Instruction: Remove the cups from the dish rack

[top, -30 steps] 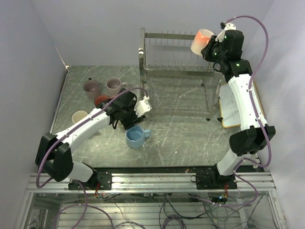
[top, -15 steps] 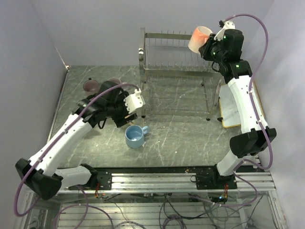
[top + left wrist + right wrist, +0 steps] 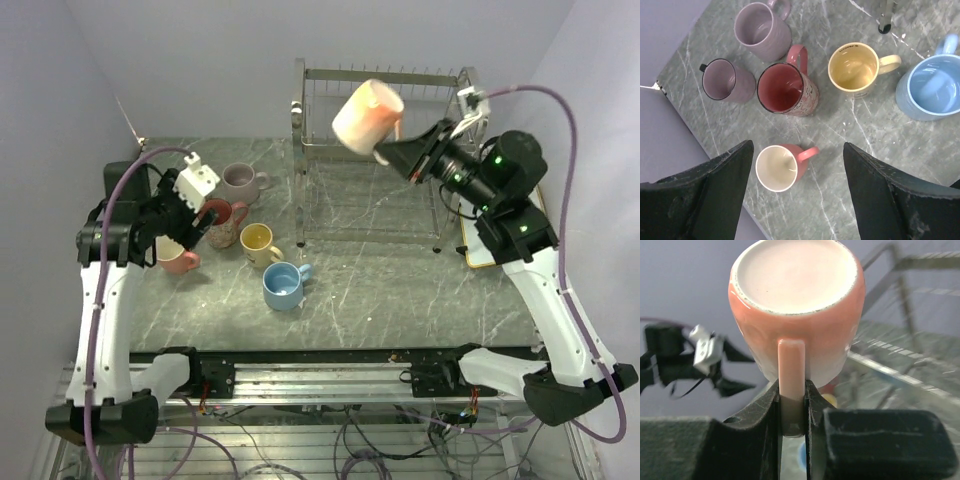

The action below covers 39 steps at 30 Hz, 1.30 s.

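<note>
My right gripper (image 3: 398, 152) is shut on the handle of the peach-orange mug (image 3: 367, 115) and holds it tilted, base outward, in the air in front of the chrome dish rack (image 3: 440, 150). In the right wrist view the handle sits between the jaws of the right gripper (image 3: 791, 407) and the mug (image 3: 795, 305) fills the upper middle of the view. My left gripper (image 3: 797, 148) is open and empty above the salmon mug (image 3: 780, 167). On the table stand two mauve mugs (image 3: 762, 31) (image 3: 722, 80), a red-pink patterned mug (image 3: 785, 90), a pale yellow mug (image 3: 855, 67) and a light blue mug (image 3: 932, 90).
The mugs stand in a cluster left of the rack (image 3: 240, 235). A gold-framed whiteboard (image 3: 488, 232) lies right of the rack. The left wall is close to the left arm. I see no mug in the rack.
The left arm has swung left, away from the light blue mug, to above the salmon mug. The right arm has carried the peach-orange mug left and forward from the rack's top right.
</note>
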Motion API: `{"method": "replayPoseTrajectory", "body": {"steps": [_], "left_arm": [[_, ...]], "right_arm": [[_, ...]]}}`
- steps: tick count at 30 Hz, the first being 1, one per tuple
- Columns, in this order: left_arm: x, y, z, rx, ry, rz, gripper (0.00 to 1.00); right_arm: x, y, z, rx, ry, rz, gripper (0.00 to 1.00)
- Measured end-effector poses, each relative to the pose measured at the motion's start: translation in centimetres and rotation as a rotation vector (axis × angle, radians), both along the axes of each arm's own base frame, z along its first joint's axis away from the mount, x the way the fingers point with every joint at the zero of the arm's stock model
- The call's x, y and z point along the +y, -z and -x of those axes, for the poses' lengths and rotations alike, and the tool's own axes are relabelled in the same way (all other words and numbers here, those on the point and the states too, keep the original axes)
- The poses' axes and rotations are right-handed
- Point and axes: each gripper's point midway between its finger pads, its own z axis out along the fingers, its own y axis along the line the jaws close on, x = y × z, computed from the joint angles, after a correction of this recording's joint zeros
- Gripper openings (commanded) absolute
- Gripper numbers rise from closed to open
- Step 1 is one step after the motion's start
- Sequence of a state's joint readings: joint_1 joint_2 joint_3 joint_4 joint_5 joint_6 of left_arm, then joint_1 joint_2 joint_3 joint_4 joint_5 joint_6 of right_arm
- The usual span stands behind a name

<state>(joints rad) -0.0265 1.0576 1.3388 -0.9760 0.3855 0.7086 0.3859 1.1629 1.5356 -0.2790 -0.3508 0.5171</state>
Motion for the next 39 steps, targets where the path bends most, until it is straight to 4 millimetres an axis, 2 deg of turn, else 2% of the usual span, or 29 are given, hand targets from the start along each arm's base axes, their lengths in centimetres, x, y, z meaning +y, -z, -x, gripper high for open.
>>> {"method": "replayPoseTrajectory", "body": {"steps": [2, 4, 9, 13, 19, 26, 29, 33, 36, 39], "left_arm": [[0.7, -0.4, 0.6, -0.024, -0.02, 0.03, 0.84], [0.6, -1.2, 1.5, -0.059, -0.009, 0.06, 0.85], [-1.1, -4.4, 4.1, -0.195, 0.072, 0.116, 0.85], [-2.3, -6.4, 6.0, -0.299, 0.135, 0.141, 0.84], [-4.4, -8.4, 9.1, -0.443, 0.282, 0.152, 0.83], [-6.2, -8.9, 12.0, -0.567, 0.455, 0.106, 0.81], [-6.4, -9.0, 12.3, -0.599, 0.494, 0.075, 0.8], [-6.4, -8.5, 12.1, -0.611, 0.522, 0.036, 0.78], [-6.4, -8.2, 12.0, -0.608, 0.53, 0.025, 0.78], [-6.4, -8.0, 12.0, -0.602, 0.53, 0.026, 0.75]], "right_arm": [[1.9, 1.3, 1.9, 0.034, -0.103, -0.029, 0.0], [3.1, 3.1, 2.8, 0.089, -0.167, -0.05, 0.0], [5.0, 9.3, 4.0, 0.281, -0.235, -0.087, 0.0], [6.9, 12.5, 6.8, 0.385, -0.306, -0.109, 0.0], [9.4, 13.9, 11.0, 0.432, -0.417, -0.194, 0.0], [12.9, 17.3, 13.1, 0.567, -0.478, -0.316, 0.0], [14.6, 18.2, 13.7, 0.631, -0.504, -0.379, 0.0], [16.8, 18.4, 14.1, 0.694, -0.542, -0.458, 0.0], [18.2, 18.1, 14.3, 0.714, -0.553, -0.483, 0.0], [19.6, 16.9, 14.7, 0.72, -0.586, -0.516, 0.0]]}}
